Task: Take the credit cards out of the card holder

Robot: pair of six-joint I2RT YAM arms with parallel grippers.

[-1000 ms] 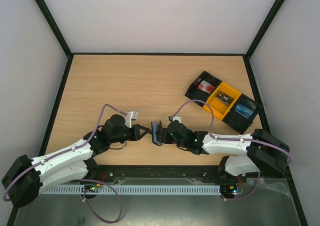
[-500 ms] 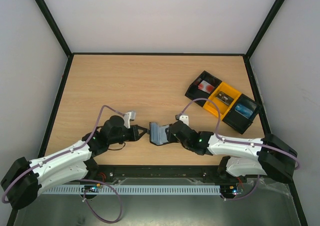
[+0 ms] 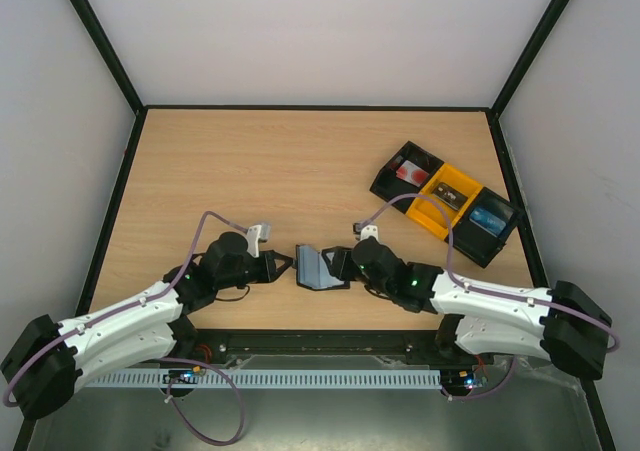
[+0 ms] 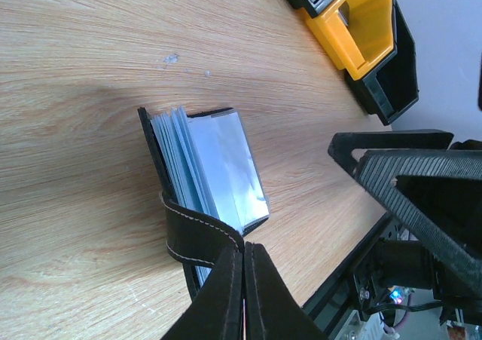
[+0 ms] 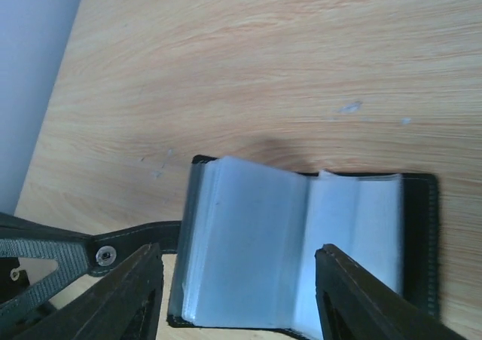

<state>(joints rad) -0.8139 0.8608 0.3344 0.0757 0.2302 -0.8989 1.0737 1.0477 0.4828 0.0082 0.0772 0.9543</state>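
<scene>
Card holder (image 3: 318, 268) now lies spread open by the tabletop's near edge, half-folded before; pale blue leaves fanned. Left pincer (image 4: 242, 253) is clamped on its strap (image 4: 197, 238). Right pincer (image 5: 237, 251) is wide.

Card holder (image 3: 318, 268) now open, flat

The table (image 3: 300, 161) is a pale wood-grain board with a black rim, marked by a few small light specks just beyond the right gripper (image 3: 340, 267). The card holder (image 3: 318, 268) lies open on it between that gripper and the left gripper (image 3: 288, 264), black cover down and pale blue-grey sleeves facing up. A long black-and-yellow tray (image 3: 445, 203) rests at a slant well beyond the right gripper, off to its right near the table's edge.
</scene>
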